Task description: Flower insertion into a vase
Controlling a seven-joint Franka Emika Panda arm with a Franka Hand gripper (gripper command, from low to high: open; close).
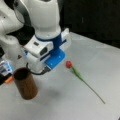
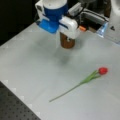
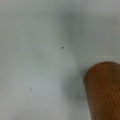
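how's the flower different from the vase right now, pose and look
Pose: the vase stands upright; the flower lies flat on the table.
Shape: the vase is a stout brown wood-look cylinder with a dark hollow; the flower is a thin green stem with a small red head.
Place: in both front views the vase sits beside the arm's blue-and-white wrist; the flower lies apart from it.
Shared: both rest on the table, and the flower is not in the vase.

Vase [image 1: 25,85] stands upright at approx 7 o'clock in a front view, w/ the arm's wrist [image 1: 46,51] hanging right beside it, so access from above is crowded. Flower [image 2: 82,82] lies flat at approx 4 o'clock, well apart from the vase, w/ bare table [image 2: 30,65] all round. Table is bare at the back edge at approx 1 o'clock. Gripper fingers not visible.
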